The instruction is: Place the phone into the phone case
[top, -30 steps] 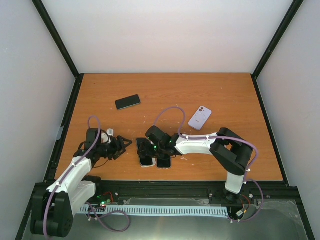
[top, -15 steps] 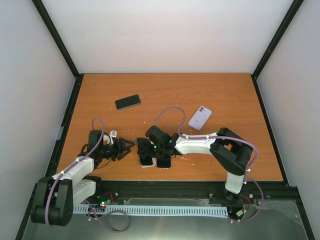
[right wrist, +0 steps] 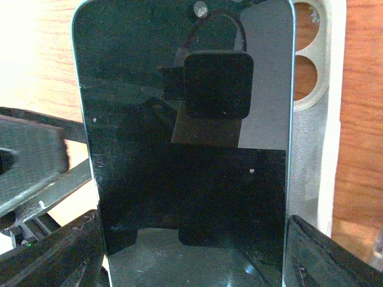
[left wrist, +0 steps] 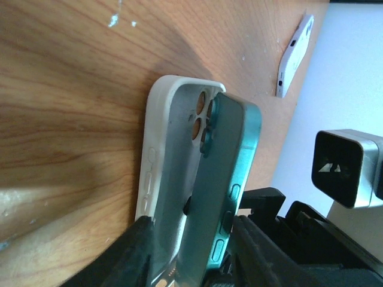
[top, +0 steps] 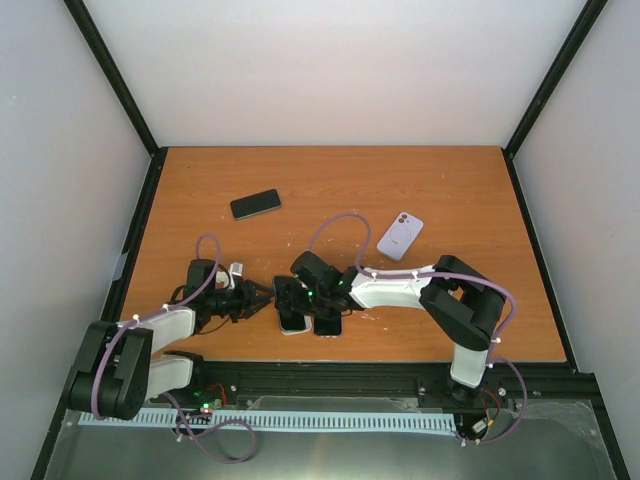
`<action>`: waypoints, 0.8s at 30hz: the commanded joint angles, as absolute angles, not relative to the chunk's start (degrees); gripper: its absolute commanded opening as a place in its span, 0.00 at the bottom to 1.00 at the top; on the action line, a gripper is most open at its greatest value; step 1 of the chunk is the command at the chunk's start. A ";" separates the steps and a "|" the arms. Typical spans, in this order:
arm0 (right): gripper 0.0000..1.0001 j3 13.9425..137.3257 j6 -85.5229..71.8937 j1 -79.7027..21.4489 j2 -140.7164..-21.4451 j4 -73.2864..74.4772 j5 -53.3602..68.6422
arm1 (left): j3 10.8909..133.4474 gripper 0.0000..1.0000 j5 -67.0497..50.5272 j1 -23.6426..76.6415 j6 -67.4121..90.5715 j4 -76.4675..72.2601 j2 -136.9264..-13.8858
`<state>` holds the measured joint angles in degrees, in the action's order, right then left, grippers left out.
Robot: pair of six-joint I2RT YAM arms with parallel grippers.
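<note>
A white phone case (left wrist: 157, 149) lies open side up on the wooden table, also in the top view (top: 293, 322). A teal phone (left wrist: 224, 173) with a black screen (right wrist: 185, 149) is tilted on edge over it, near side raised. My right gripper (right wrist: 191, 257) is shut on the phone's sides, also in the top view (top: 290, 298). The case (right wrist: 311, 149) shows behind the phone with its camera holes at the top. My left gripper (left wrist: 197, 251) is open, one finger beside the case's outer edge and the other beside the phone's buttoned side, also in the top view (top: 262, 300).
A dark phone-like slab (top: 327, 322) lies just right of the case. A lilac case (top: 400, 235) lies further back right, also in the left wrist view (left wrist: 293, 57). Another black phone (top: 255, 203) lies at the back left. The table's near edge is close in front of the case.
My left arm has swung right and lowered, bringing its open gripper from well left of the case up to its left long side. The right gripper and phone have hardly moved.
</note>
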<state>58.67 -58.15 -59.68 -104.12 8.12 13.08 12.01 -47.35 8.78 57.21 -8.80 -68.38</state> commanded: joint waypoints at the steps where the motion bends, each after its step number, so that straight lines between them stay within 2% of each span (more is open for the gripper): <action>1: 0.69 59.20 -58.22 -60.25 -103.98 8.37 13.57 | 13.20 0.26 -44.14 9.40 55.97 -8.57 -68.56; 7: 0.79 58.46 -57.28 -60.21 -102.26 7.83 13.48 | 13.54 0.16 -42.56 9.57 54.61 -6.95 -69.85; 16: 0.89 57.59 -55.57 -60.21 -98.13 10.47 10.44 | 14.14 0.12 -40.70 9.91 53.19 -5.46 -70.75; 20: 0.85 57.71 -53.56 -60.21 -96.61 11.95 8.10 | 14.24 0.13 -40.76 9.94 53.17 -5.26 -70.77; 24: 0.66 57.90 -51.61 -59.99 -96.21 13.60 4.73 | 14.49 0.24 -41.03 10.02 53.23 -3.91 -69.47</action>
